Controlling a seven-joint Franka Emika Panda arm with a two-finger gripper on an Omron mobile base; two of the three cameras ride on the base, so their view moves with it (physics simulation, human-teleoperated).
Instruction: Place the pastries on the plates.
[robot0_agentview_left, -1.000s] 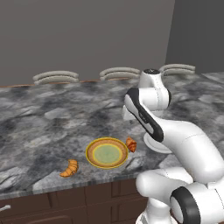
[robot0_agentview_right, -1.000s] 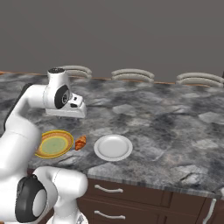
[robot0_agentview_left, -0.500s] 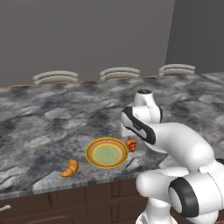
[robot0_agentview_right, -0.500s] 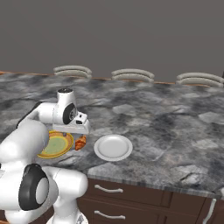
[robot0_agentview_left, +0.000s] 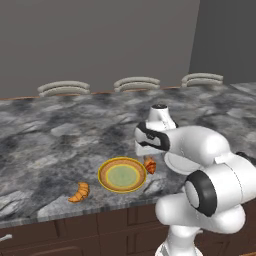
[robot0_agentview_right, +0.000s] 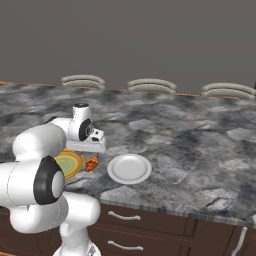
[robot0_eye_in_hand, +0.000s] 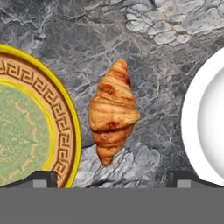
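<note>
The near croissant (robot0_eye_in_hand: 113, 113) lies on the table (robot0_eye_in_hand: 144, 39) in the gap between the yellow-rimmed plate (robot0_eye_in_hand: 65, 113) and the white plate (robot0_eye_in_hand: 192, 118). It sits just beside the yellow rim, leaving little room on that side, with more bare stone toward the white plate. The fingers (robot0_eye_in_hand: 41, 178) stand wide apart, above it on either side. The second croissant (robot0_agentview_left: 79, 192) lies well apart, with open table around it.

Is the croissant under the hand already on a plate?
No, in the hand view the croissant lies on bare counter between the yellow-rimmed plate and the white plate.
</note>
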